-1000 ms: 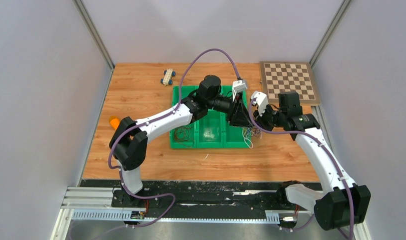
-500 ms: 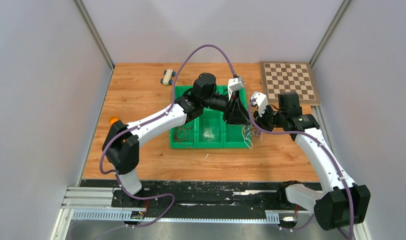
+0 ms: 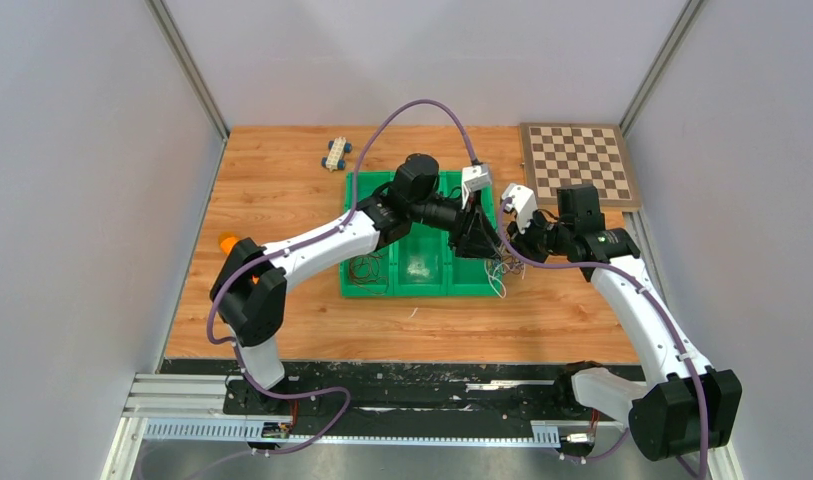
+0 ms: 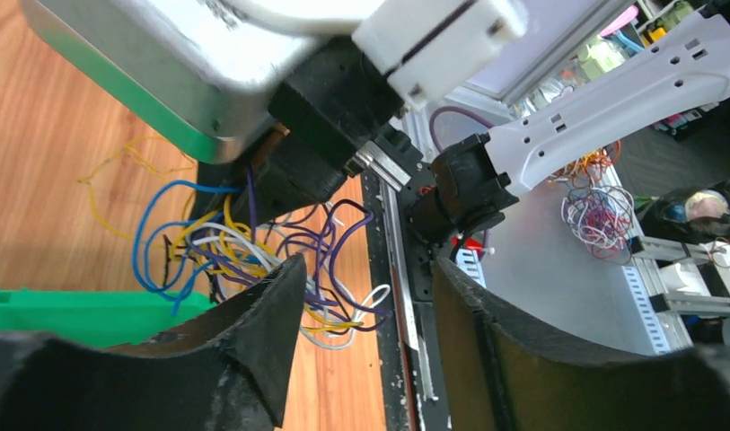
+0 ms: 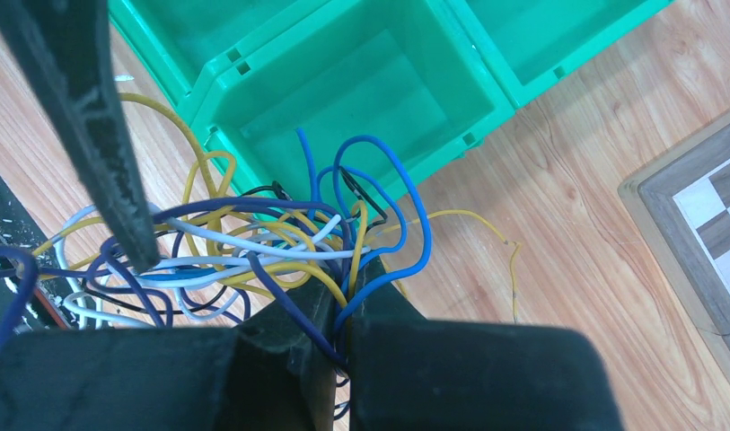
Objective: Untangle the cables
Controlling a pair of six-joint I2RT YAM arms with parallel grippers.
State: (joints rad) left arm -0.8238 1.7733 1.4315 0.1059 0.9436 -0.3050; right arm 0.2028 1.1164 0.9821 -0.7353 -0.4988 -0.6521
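Observation:
The cables [image 5: 253, 242] are a loopy tangle of blue, yellow, white, dark purple and black wires hanging over the table just off the green bins' right end [image 3: 497, 268]. My right gripper [image 5: 347, 287] is shut on a bunch of strands at the tangle's near side, with blue, yellow and dark ones running between its jaws. My left gripper [image 4: 365, 269] is open right beside the bundle [image 4: 244, 251], which lies past its left finger [image 4: 271, 305]; nothing sits between the fingers. From above, the left gripper [image 3: 479, 238] faces the right gripper [image 3: 510, 243] over the rightmost bin.
A row of green bins [image 3: 394, 292] sits mid-table; the left one holds a coil of thin wires [image 3: 365, 267]. A chessboard [image 3: 579, 162] lies at the far right, a toy car [image 3: 335, 153] at the back, and an orange object [image 3: 227, 243] at the left edge.
The left arm swung slightly toward the far side, then came back over the right bin. Its jaws narrowed and widened again. The right arm kept still with the bundle.

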